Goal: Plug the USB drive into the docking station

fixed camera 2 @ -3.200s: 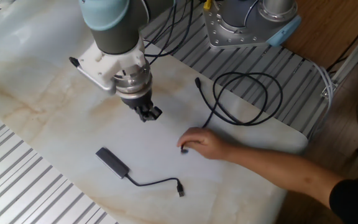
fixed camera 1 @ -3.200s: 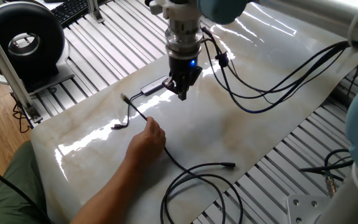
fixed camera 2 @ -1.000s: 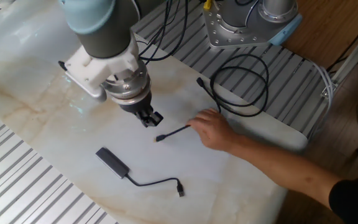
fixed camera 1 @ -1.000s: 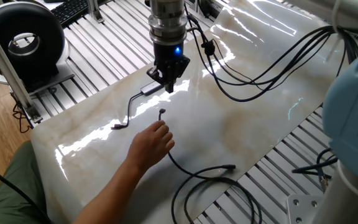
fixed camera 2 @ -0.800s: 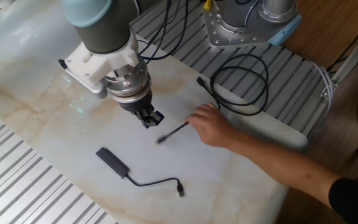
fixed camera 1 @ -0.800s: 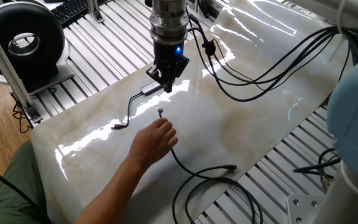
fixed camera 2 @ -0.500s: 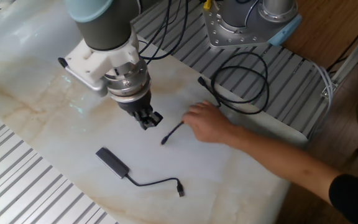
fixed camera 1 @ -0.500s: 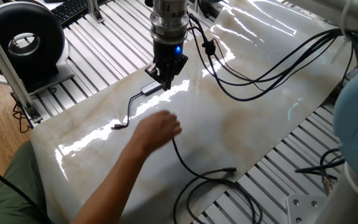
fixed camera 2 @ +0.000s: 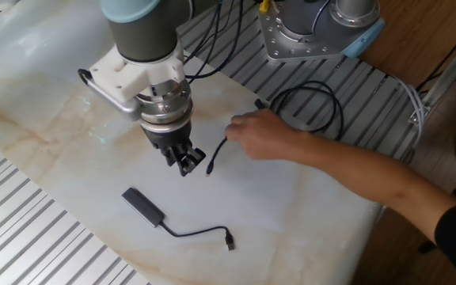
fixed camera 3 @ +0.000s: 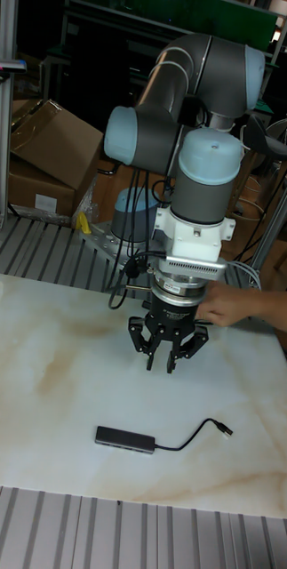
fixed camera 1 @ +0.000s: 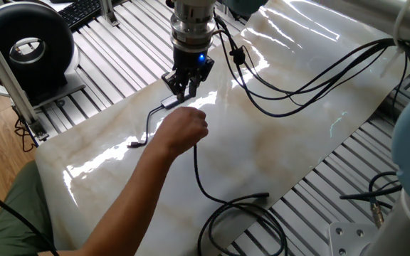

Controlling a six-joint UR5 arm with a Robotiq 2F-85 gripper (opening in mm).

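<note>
Drive not yet plugged in

On the desk we saw the docking station lying flat and untouched, near the front edge. Above it our pincer hung spread and empty. Right of that, a person's hand held the cable with the USB drive just beside the pincer; grasping and plugging remained.

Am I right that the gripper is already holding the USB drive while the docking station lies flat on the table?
Not quite: the gripper holds nothing. The other fixed view shows its fingers empty, with the USB drive just beside them, held up by the person's hand on its cable. The docking station does lie flat on the table.
</note>
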